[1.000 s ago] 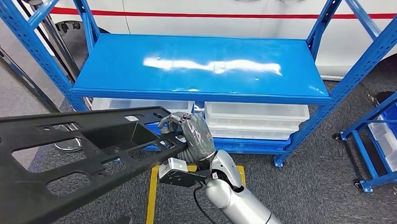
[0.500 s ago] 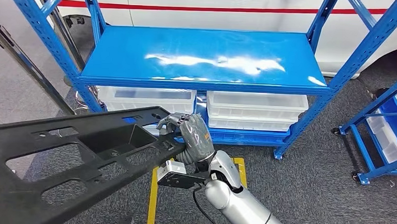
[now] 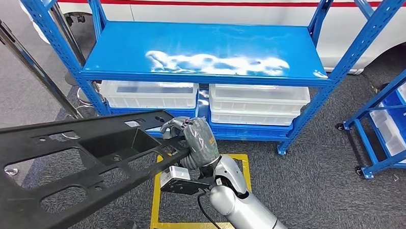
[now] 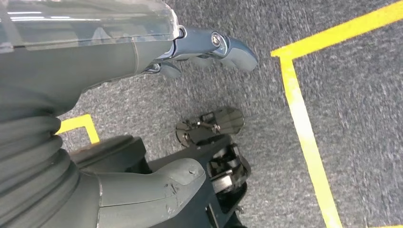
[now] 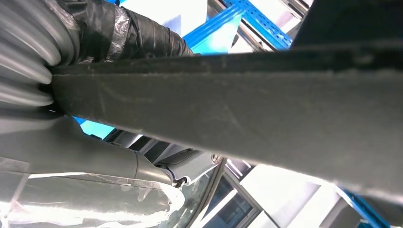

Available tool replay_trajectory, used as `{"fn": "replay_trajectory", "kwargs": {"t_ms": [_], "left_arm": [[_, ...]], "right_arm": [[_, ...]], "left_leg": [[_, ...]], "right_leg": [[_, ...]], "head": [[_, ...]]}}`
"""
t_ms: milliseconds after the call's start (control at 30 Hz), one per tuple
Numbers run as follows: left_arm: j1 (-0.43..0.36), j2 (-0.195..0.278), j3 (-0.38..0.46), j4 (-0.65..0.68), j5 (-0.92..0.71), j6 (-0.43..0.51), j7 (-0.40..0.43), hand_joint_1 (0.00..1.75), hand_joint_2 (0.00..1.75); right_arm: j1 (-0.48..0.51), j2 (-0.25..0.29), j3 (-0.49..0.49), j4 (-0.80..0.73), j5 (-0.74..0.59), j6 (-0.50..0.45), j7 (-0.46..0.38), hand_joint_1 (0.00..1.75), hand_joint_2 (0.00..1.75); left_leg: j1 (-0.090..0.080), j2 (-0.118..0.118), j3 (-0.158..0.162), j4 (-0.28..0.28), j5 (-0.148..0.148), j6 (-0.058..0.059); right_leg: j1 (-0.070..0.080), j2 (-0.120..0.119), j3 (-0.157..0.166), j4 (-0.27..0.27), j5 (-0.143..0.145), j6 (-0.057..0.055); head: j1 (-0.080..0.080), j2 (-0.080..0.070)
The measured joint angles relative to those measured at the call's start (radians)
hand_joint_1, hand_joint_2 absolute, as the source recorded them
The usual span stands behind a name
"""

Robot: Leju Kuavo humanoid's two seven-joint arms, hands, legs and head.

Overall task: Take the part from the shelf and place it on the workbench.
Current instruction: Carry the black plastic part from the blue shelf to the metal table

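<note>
Containers: two stacks of clear plastic bins sit side by side on the lower level of the blue shelf point(image 3: 204, 80). The left bins point(image 3: 148, 94) lie toward the shelf's left posts, the right bins point(image 3: 258, 103) toward its right posts, the two stacks just apart at the middle. They look translucent; nothing can be made out inside them. How many bins each stack holds is not clear from the head view. A second blue rack point(image 3: 392, 121) stands at the right edge, on castors, with pale bins on its levels whose contents also cannot be read.

The shelf's upper board is glossy blue with a white glare across it. Behind it is a white vehicle body point(image 3: 220, 5) with a red stripe.

Part: one long black part point(image 3: 82, 161), a flat perforated panel with several cut-outs and a box-like recess, is off the shelf and held in the air in front of it, above grey carpet with one yellow taped square point(image 3: 155, 194). It runs from the lower left corner of the head view up to the right hand point(image 3: 197, 140).

Right hand: fingers point(image 3: 176, 125) curled over the part's far end, thumb above it in the right wrist view; firm hold.

Left hand point(image 4: 95, 61): fingers point(image 4: 223, 45) extended, apart, holding nothing, over the carpet.
</note>
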Motion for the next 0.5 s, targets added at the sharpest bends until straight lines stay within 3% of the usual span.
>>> {"fn": "replay_trajectory", "kwargs": {"t_ms": [67, 167, 200, 233, 267, 367, 433, 500], "left_arm": [[0.0, 0.0, -0.001, 0.0, -0.002, -0.001, 0.001, 0.0, 1.75], [-0.001, 0.0, -0.005, 0.0, -0.009, -0.002, 0.004, 0.0, 1.75], [-0.001, 0.0, -0.006, 0.0, -0.01, -0.002, 0.006, 0.0, 1.75], [-0.001, 0.0, -0.007, 0.0, -0.011, -0.002, 0.006, 0.0, 1.75], [-0.002, 0.0, -0.008, 0.0, -0.011, -0.002, 0.007, 0.0, 1.75], [-0.009, 0.0, -0.009, 0.0, -0.011, -0.002, 0.007, 0.0, 1.75], [-0.014, 0.0, -0.009, 0.0, -0.01, -0.002, 0.006, 0.0, 1.75], [-0.014, -0.001, -0.009, 0.0, -0.008, -0.002, 0.006, 0.0, 1.75]], "right_arm": [[-0.001, 0.001, 0.0, 0.0, 0.0, -0.001, 0.0, 1.75, 1.75], [-0.002, 0.002, 0.0, 0.0, 0.001, -0.002, 0.0, 1.75, 1.75], [-0.002, 0.002, 0.0, 0.0, 0.001, -0.002, 0.0, 1.75, 1.75], [-0.002, 0.002, 0.0, 0.0, 0.001, -0.002, 0.001, 1.75, 1.75], [-0.002, 0.001, 0.0, 0.0, 0.001, -0.002, 0.001, 1.75, 1.75], [-0.003, 0.002, 0.0, -0.001, 0.002, -0.002, 0.001, 1.75, 1.75], [-0.005, 0.002, 0.0, -0.001, 0.002, -0.002, 0.001, 1.75, 1.75], [-0.005, 0.002, 0.0, -0.002, 0.003, -0.002, 0.001, 1.75, 1.75]], "left_leg": [[0.002, -0.002, -0.016, 0.036, -0.04, -0.011], [0.005, -0.002, -0.068, 0.207, -0.156, -0.023], [0.005, -0.002, -0.077, 0.254, -0.174, -0.025], [0.005, -0.002, -0.07, 0.267, -0.172, -0.026], [0.005, -0.002, -0.043, 0.24, -0.152, -0.025], [0.002, -0.005, 0.077, 0.053, -0.092, -0.015], [-0.003, -0.007, 0.103, -0.001, -0.092, -0.006], [-0.002, -0.006, 0.099, -0.01, -0.081, 0.005]], "right_leg": [[-0.004, -0.004, -0.008, -0.008, 0.015, -0.017], [-0.003, -0.007, -0.031, -0.006, 0.031, -0.029], [-0.002, -0.008, -0.041, -0.002, 0.036, -0.03], [-0.002, -0.008, -0.05, 0.001, 0.04, -0.029], [-0.001, -0.008, -0.059, 0.006, 0.043, -0.028], [0.0, -0.007, -0.077, 0.018, 0.051, -0.02], [0.001, -0.008, -0.085, 0.02, 0.062, -0.01], [0.001, -0.007, -0.088, 0.017, 0.071, 0.002]], "head": [[0.0, 0.0], [0.0, 0.0], [0.0, 0.0], [0.0, 0.0], [0.0, 0.0], [0.0, 0.0], [0.0, 0.0], [0.0, 0.0]]}}
